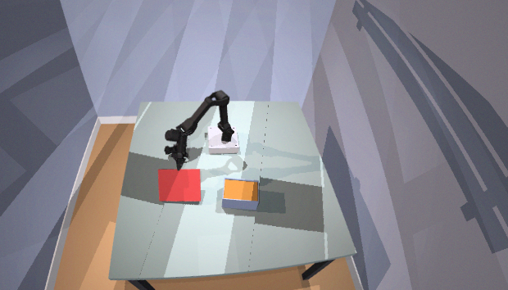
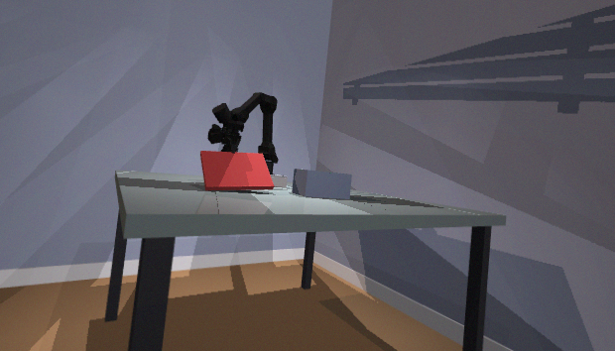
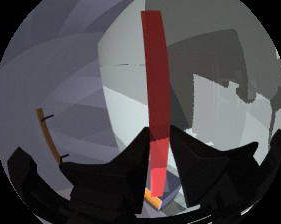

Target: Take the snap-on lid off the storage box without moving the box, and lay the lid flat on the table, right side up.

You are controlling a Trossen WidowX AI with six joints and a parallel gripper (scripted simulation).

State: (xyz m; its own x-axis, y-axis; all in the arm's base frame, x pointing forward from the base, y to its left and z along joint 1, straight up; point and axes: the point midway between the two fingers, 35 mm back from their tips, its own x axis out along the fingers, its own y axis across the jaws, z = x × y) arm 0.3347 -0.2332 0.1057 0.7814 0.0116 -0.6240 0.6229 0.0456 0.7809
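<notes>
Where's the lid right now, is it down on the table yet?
Not flat yet: in the exterior view the red lid stands tilted, lower edge at the table, upper edge pinched in the gripper. It is left of the open box, apart from it.

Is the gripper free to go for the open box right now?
Probably not yet: the gripper is shut on the red lid's far edge, the lid tilted, not flat. The box itself sits open and unobstructed beside it.
</notes>
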